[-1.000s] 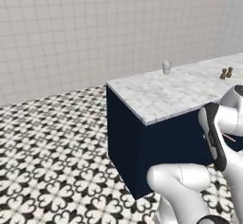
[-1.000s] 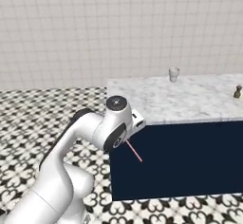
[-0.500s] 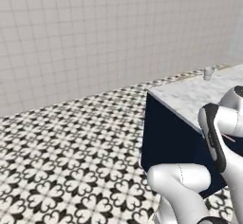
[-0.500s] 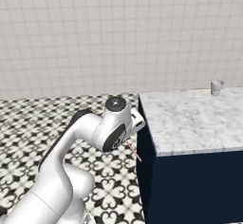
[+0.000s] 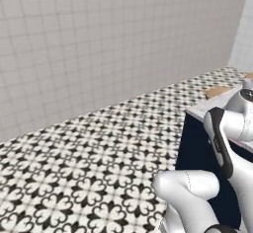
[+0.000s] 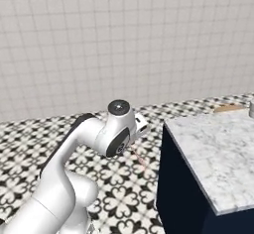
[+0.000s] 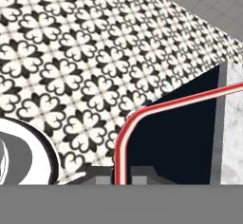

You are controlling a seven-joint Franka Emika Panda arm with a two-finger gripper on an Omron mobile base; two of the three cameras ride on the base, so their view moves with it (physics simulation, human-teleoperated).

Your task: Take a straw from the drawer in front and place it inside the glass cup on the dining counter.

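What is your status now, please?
Gripper shut on straw. Dining counter ahead right, glass cup at far edge. Patterned floor between.

Standing on the patterned black-and-white tile floor (image 6: 149, 178): dining counter (image 6: 218, 153), white-grey marble top over navy base. Sitting at its far right edge: glass cup (image 6: 251, 108), partly cropped. Peeking past the far edge: brown wooden stool seat (image 6: 229, 108).

One straw (image 7: 124, 137), one gripper (image 7: 122, 176), one marble tabletop (image 6: 218, 153), one glass cup (image 6: 251, 107) at its far edge.
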